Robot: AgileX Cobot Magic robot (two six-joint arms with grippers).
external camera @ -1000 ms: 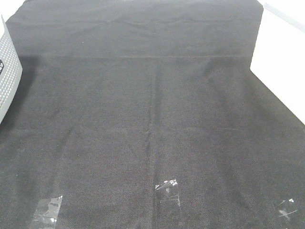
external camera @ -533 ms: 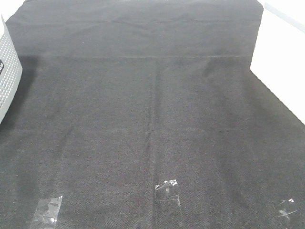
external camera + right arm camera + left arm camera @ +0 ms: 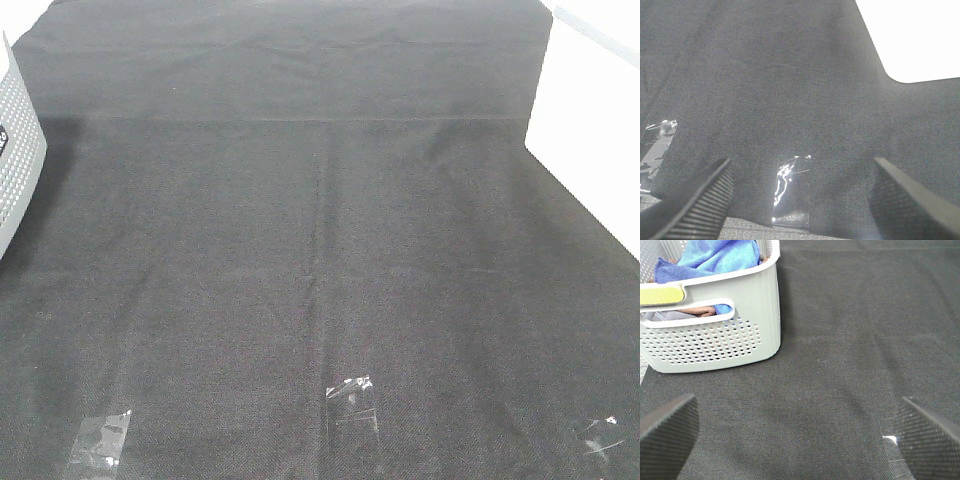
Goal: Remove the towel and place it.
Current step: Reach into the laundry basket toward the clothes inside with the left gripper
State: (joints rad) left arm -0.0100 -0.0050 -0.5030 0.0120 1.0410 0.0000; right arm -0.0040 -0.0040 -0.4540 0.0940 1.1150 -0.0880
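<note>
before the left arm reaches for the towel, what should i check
1. towel in the basket, in view from the left wrist: ok
2. left gripper open and empty: ok
3. right gripper open and empty: ok
4. black cloth lying flat in front of the basket: ok
5. towel free of the other fabric under it: cannot tell

Soft, even overhead light is washing the black woven table cloth (image 3: 320,250), and it's looking grainy. Just ahead of the right gripper (image 3: 802,167), clear tape strips (image 3: 786,182) are glaring white; further out, a white, round-cornered object is blowing out. Its ribbed fingers (image 3: 695,205) are blurring, close to the lens.
</note>
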